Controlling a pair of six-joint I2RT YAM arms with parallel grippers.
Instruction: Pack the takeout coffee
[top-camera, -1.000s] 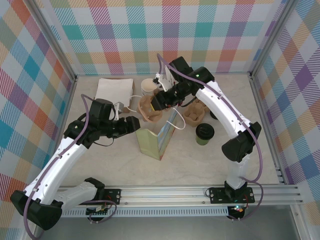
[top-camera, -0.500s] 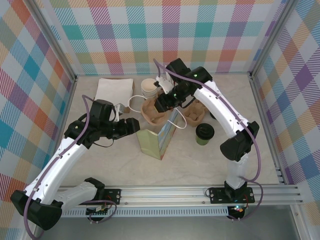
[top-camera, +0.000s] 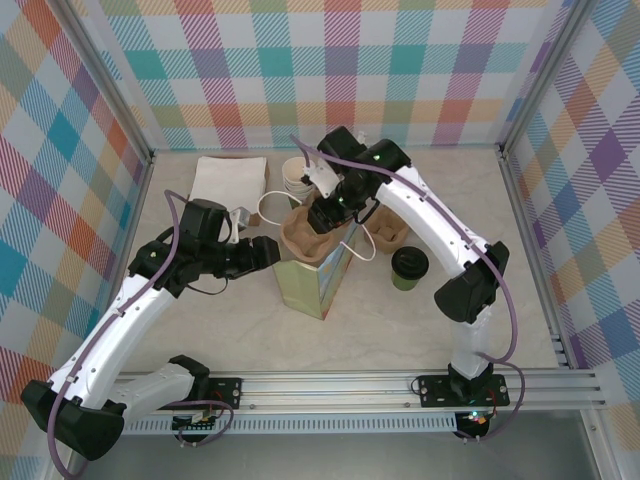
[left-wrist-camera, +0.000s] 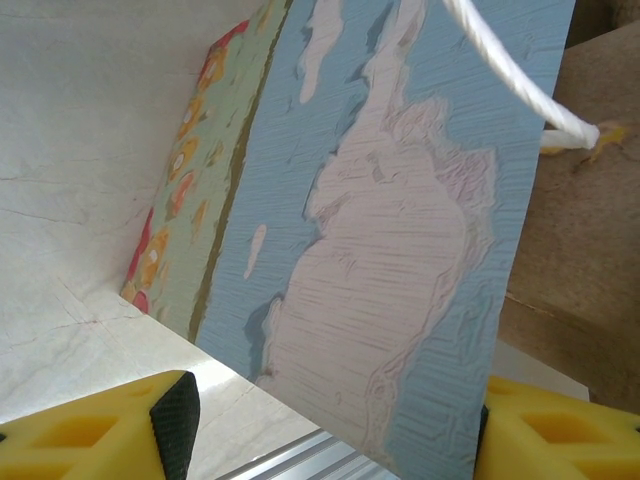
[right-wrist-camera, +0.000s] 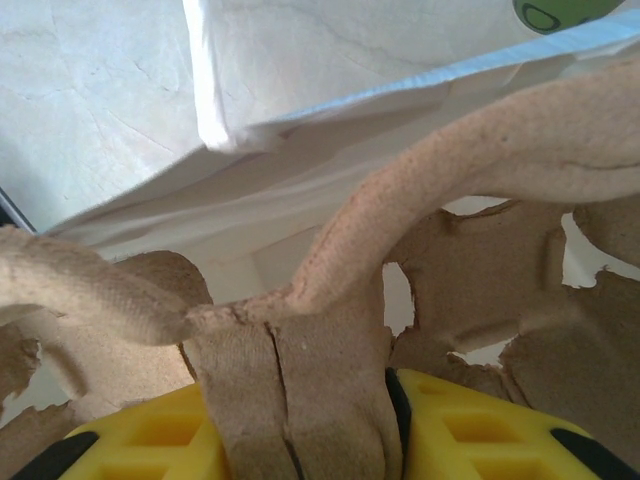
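Observation:
The takeout coffee (top-camera: 408, 265), a green cup with a black lid, stands on the table right of the patterned paper bag (top-camera: 315, 282). My right gripper (top-camera: 325, 212) is shut on the middle ridge of a brown pulp cup carrier (top-camera: 305, 235), holding it over the bag's open mouth. In the right wrist view, the carrier (right-wrist-camera: 450, 170) rises from between my right gripper's fingers (right-wrist-camera: 300, 425), with the bag's white inside (right-wrist-camera: 180, 225) below. My left gripper (top-camera: 268, 252) sits at the bag's left side, open; the bag's blue wall (left-wrist-camera: 400, 250) stands across its jaws (left-wrist-camera: 335, 425).
A stack of lidless cups (top-camera: 296, 176) and a flat white paper bag (top-camera: 228, 180) lie at the back. The bag's white rope handle (left-wrist-camera: 510, 80) loops toward the left arm. Checked walls and metal rails enclose the table.
My right gripper has lowered the pulp carrier a little over the bag's open mouth. The left arm and the coffee have stayed put.

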